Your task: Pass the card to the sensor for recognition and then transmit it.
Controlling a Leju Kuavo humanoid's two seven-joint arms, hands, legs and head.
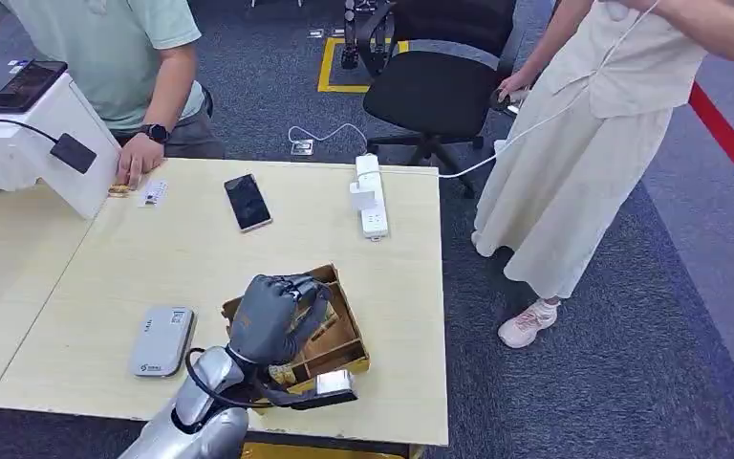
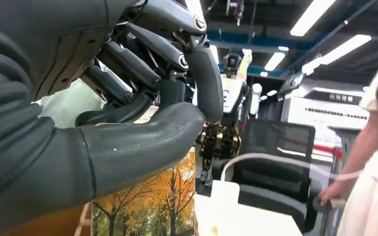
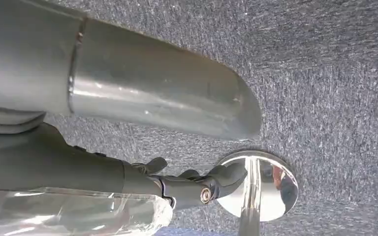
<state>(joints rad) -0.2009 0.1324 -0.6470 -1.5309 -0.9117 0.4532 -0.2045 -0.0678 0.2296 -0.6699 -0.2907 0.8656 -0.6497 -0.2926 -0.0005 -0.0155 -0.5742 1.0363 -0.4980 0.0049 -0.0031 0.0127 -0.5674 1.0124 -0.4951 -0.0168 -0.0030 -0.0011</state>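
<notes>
I've got my left hand [image 1: 269,316] down over the wooden box [image 1: 339,346] at the near edge of the desk [image 1: 191,277], fingers [image 2: 167,49] curled in toward the thumb [image 2: 138,142]. In the left wrist view a card [image 2: 147,206] with an autumn-tree picture stands just under the thumb, but I can't tell whether it's still inside the box or held up above it. The thumb and fingers look closed together at its edge, but I can't tell whether they're actually pinching it or just touching.

So I can't say whether we're at the very start or just past it: that depends on whether the card is out of the box yet. The grey sensor [image 1: 161,340] lies flat on the desk to the left of the box, apart from it, and nothing has reached it. Scanning and handing over are left to do.

My right hand [image 3: 187,184] hangs beside a shiny round chair base [image 3: 256,184] over the carpet; the fingers look loosely bent, and I can't make out whether they're closed.

From the head view, my hand hides the card completely. A person's hand [image 1: 139,158] rests at the far edge of the desk.
</notes>
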